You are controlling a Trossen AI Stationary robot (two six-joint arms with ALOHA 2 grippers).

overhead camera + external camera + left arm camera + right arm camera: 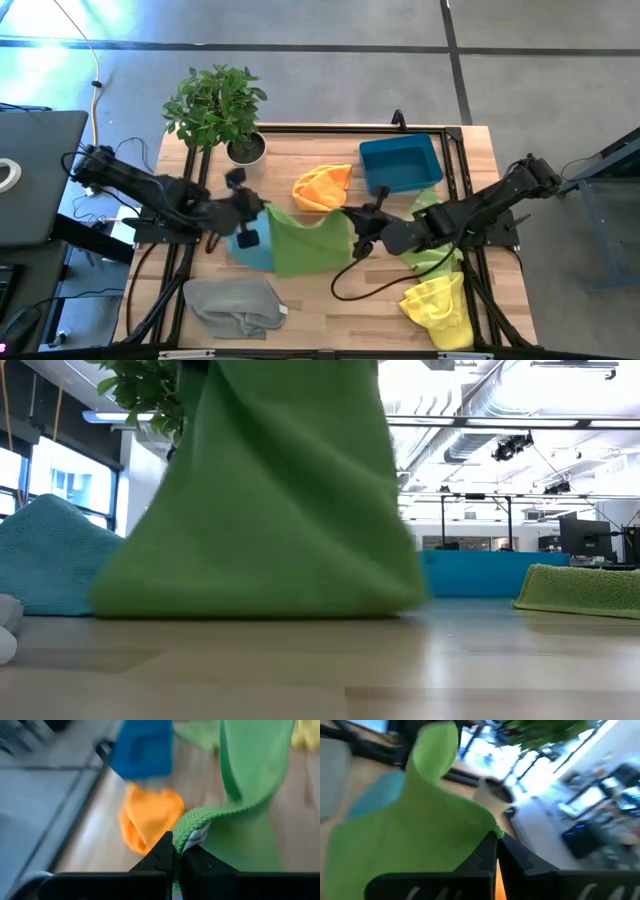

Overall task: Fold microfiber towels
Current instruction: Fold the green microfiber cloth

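green towel [305, 243]: mid-table, hanging between both arms, lower edge dragging on the wood
handling: light, limp, sags; best held by its corners
left gripper [175, 851]: jaws clenched on one hemmed corner
right gripper [496, 840]: jaws clenched on the other corner
nearby: light blue towel [250, 250] underneath, orange towel [322, 186], bin [402, 163], plant [216, 105]
in the way: light blue towel crowds the fold spot

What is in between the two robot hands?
The green towel stretches between the left gripper and the right gripper, each pinching a top corner. The high view shows it best.
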